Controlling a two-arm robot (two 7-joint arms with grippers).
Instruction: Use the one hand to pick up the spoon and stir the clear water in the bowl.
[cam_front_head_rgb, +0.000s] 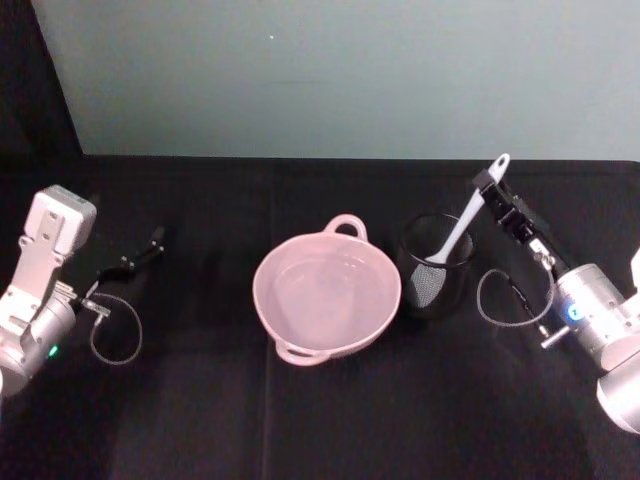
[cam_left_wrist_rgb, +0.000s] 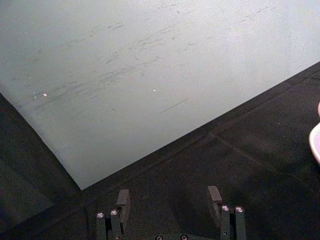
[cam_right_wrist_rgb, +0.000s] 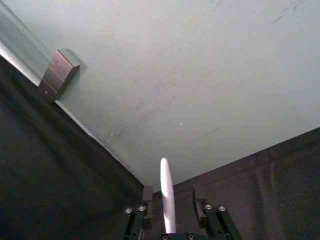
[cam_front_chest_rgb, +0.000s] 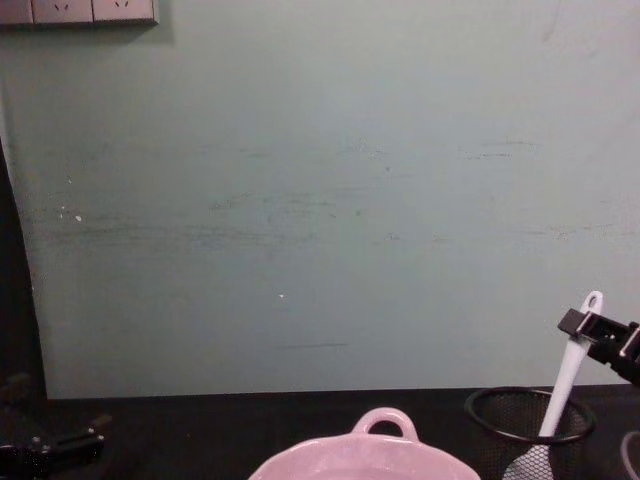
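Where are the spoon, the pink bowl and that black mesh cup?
spoon (cam_front_head_rgb: 452, 238), head view, on the middle of its white handle.
bowl (cam_front_head_rgb: 268, 312), head view, on its pink rim at the left.
mesh cup (cam_front_chest_rgb: 483, 430), chest view, on its wire wall.

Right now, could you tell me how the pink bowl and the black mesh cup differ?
The bowl is pale pink, glossy, wide and shallow, with loop handles on its rim; the mesh cup is black wire mesh, narrower and taller. The bowl holds clear water; the cup holds the white spoon, which the right gripper is at. Both stand upright, side by side, on the black table.
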